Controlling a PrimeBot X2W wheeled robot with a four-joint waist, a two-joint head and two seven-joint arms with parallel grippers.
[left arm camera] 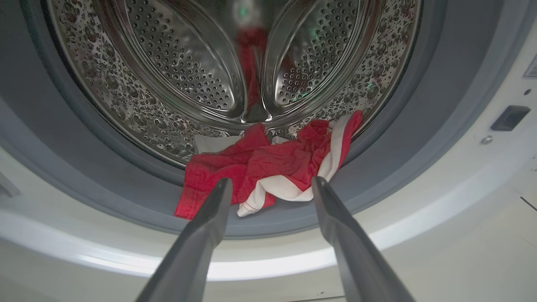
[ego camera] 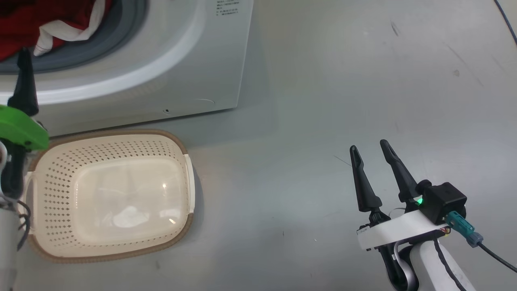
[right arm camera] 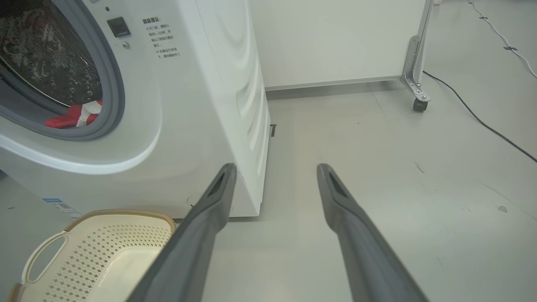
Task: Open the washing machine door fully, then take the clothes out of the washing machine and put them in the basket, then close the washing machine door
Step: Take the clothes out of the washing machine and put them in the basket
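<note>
Left gripper (left arm camera: pixel 272 180) at the mouth of the washing machine (ego camera: pixel 181 72), jaws spread wide before the clothes (left arm camera: pixel 285 161).

The red and white clothes lie in a heap at the bottom front edge of the steel drum (left arm camera: pixel 188 75), one red corner and a white fold spilling over the lower lip of the grey gasket (left arm camera: pixel 398 138). The left gripper's two fingers point at the heap, one tip at each side of it, and grip nothing. The basket (ego camera: pixel 56 182) stands on the floor (ego camera: pixel 323 101) just before the machine's front bottom edge, near its right front corner. The right gripper (ego camera: pixel 368 145) hangs over bare floor well right of the basket, its jaws also parted and holding nothing.
</note>
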